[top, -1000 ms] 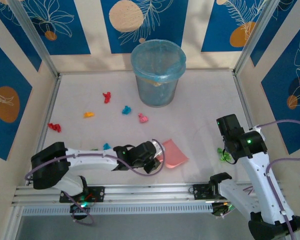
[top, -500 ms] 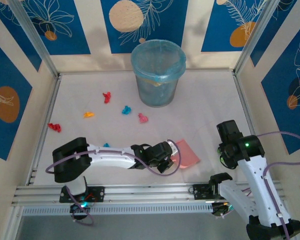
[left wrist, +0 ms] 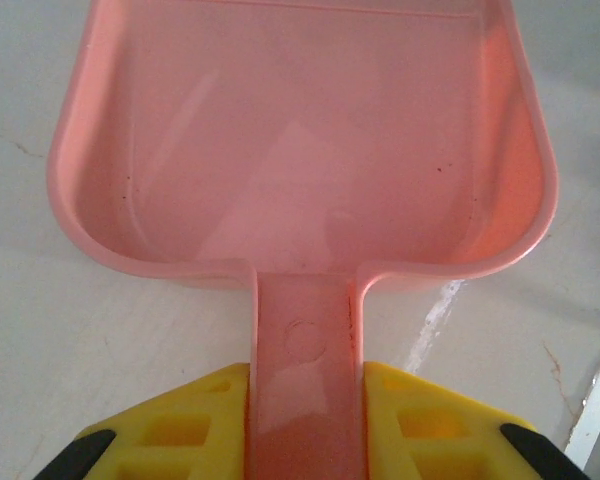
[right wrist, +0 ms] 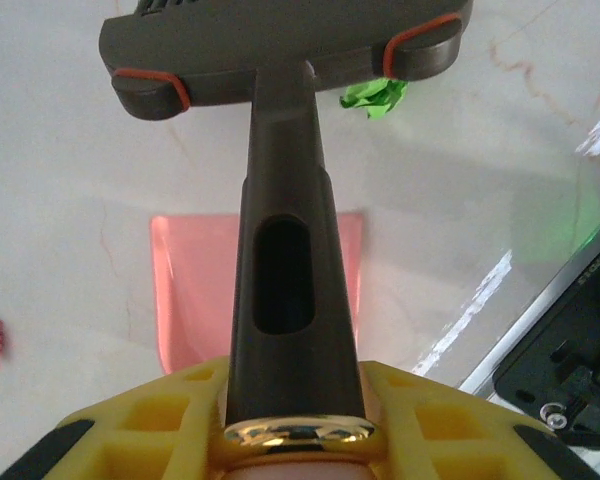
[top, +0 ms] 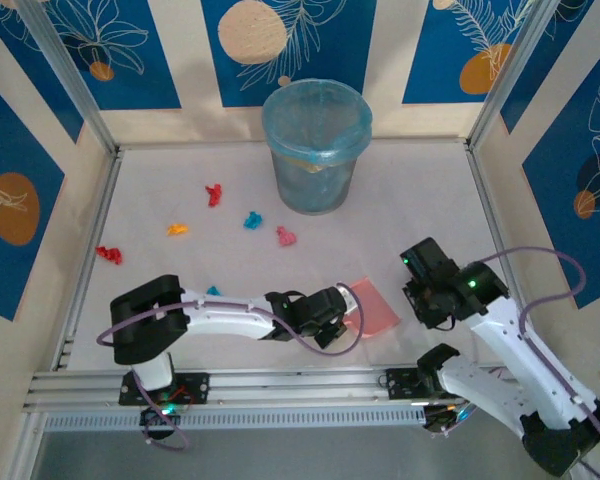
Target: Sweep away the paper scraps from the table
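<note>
My left gripper (top: 330, 311) is shut on the handle (left wrist: 305, 370) of the pink dustpan (top: 372, 308), which lies flat on the table (top: 420, 200) with its empty tray (left wrist: 300, 140) facing away. My right gripper (top: 426, 290) is shut on a dark brush handle (right wrist: 285, 270); the brush head (right wrist: 280, 55) hangs just beyond the dustpan (right wrist: 195, 290), next to a green paper scrap (right wrist: 375, 97). Other paper scraps lie farther back: red (top: 214, 194), orange (top: 177, 229), blue (top: 252, 220), pink (top: 286, 236), red (top: 107, 254) and teal (top: 213, 291).
A bin lined with a blue bag (top: 316, 145) stands at the back centre. Aluminium rails edge the table, with the front rail (top: 280, 385) close behind both grippers. Patterned walls enclose the left, back and right sides.
The left arm carried the dustpan to the right. The right gripper swung left with the brush toward the dustpan, and in the top view its arm now covers the green scrap.
</note>
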